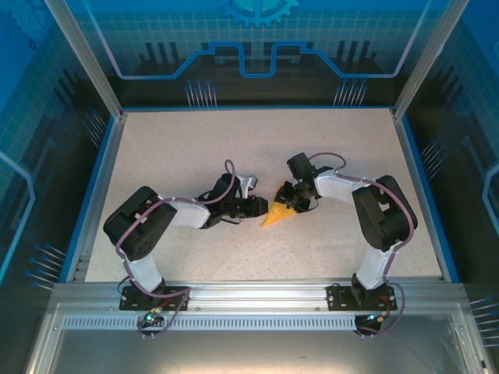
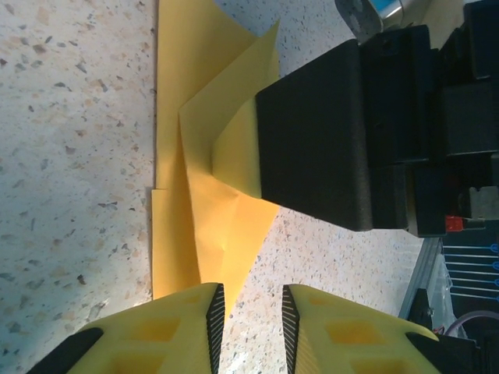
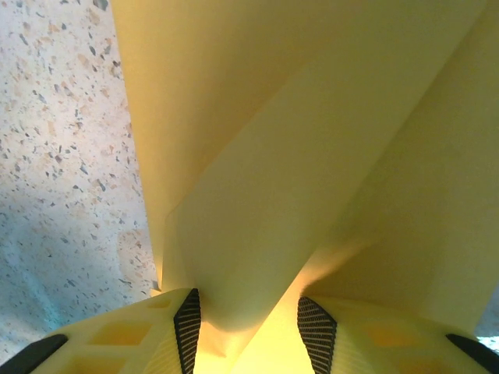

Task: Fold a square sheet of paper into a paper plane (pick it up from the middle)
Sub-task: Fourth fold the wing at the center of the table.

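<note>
**Item 1: sheet of paper** (image 1: 274, 217). Orange-yellow, partly folded into a wedge of creased, overlapping layers. It lies on the speckled table (image 1: 234, 148) just below the centre of the top view, between the two grippers, with its narrow end toward the lower left of that frame. In the left wrist view the sheet (image 2: 195, 195) runs from the top edge down the middle-left. One flap is lifted off the surface toward the upper right.

**Item 2: right gripper** (image 1: 290, 201). At the wedge's wide upper-right end in the top view. In its own wrist view, at the bottom of the frame (image 3: 245, 327), its pads stand apart around a raised fold of the sheet (image 3: 273, 156), which spreads upward across most of the frame.

**Item 3: left gripper** (image 1: 261, 207). Just left of the wedge in the top view. At the bottom of its wrist view (image 2: 249, 327), the jaws stand parted with bare table between them. The sheet's lower corner reaches the finger on the frame's left. Released, grasping nothing
</note>
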